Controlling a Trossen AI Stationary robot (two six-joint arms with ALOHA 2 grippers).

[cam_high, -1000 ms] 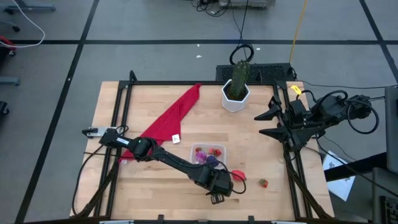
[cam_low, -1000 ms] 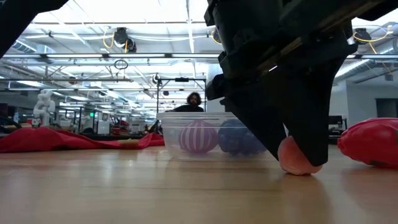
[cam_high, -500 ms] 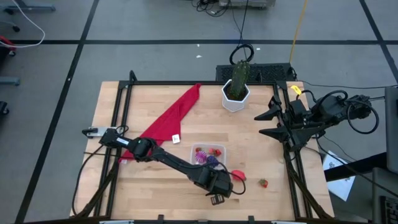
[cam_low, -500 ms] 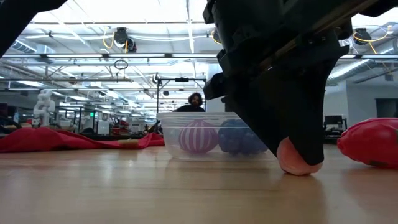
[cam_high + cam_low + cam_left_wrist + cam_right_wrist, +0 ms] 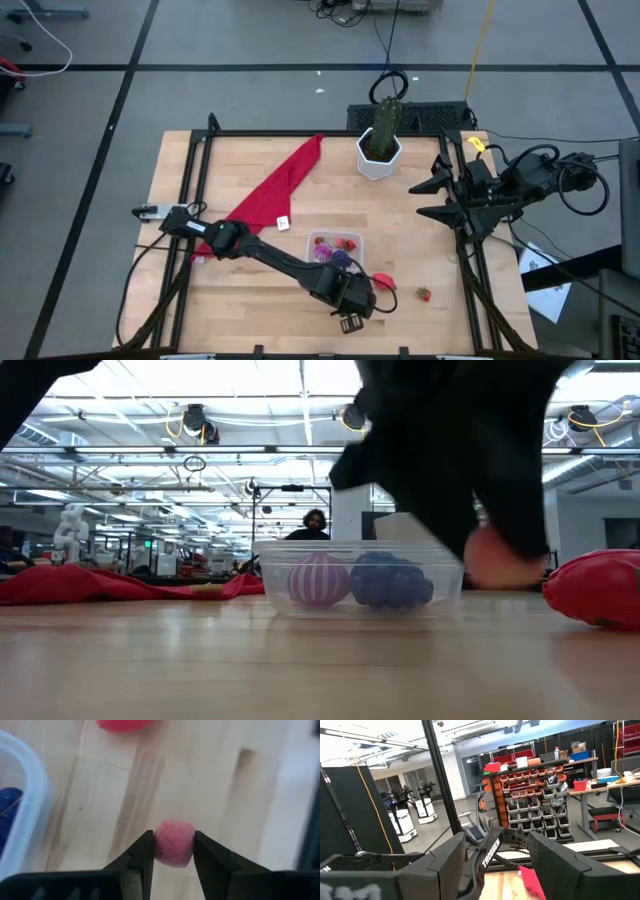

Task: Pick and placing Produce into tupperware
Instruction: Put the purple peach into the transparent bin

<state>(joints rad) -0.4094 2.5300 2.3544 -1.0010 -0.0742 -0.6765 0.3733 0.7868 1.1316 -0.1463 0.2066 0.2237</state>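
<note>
pink ball (image 5: pixel 174 843) clamped between left gripper (image 5: pixel 173 851) fingers, above table

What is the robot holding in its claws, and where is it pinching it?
The left gripper holds a small pink ball-shaped fruit, pinched across its two sides, lifted off the table. The right gripper holds nothing.

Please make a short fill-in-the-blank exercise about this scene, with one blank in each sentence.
1. The left tool is shut on a small ____ ball.
2. In the low view, the ball hangs ____ the table.
3. The clear container holds a striped pink ball and a ____ fruit.

Missing words: pink; above; blue
</note>
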